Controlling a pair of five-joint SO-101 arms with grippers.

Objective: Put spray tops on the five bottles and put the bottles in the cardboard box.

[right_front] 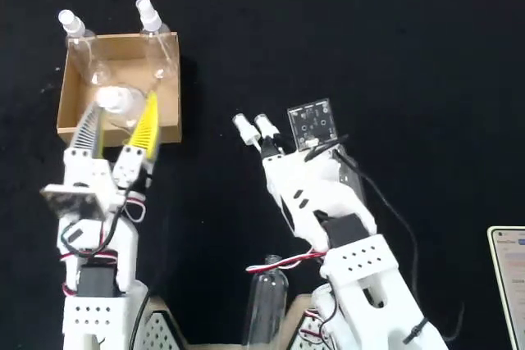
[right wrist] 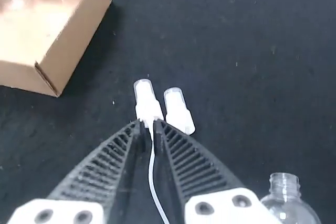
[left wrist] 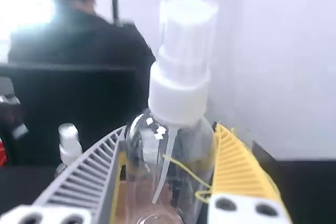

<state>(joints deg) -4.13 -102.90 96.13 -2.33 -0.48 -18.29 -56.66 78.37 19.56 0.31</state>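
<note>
Extending over the cardboard box (right_front: 121, 37), my left end effector (right_front: 121, 112) clamps a capped bottle (right_front: 117, 101) by its body; my right end effector (right wrist: 147, 125), low over the bench (right_front: 410, 79), pinches one spray top (right wrist: 145, 100).

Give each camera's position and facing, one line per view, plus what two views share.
High view: fixed above the table, looking down; left gripper over the cardboard box, right gripper mid-table.
Left wrist view: on the left wrist, facing roughly level along its grey and yellow fingers clasping a spray-topped bottle.
Right wrist view: on the right wrist, facing down along its black fingers gripping a spray top.
Shared: high and right wrist views show the box, a loose spray top, an uncapped bottle.
</note>
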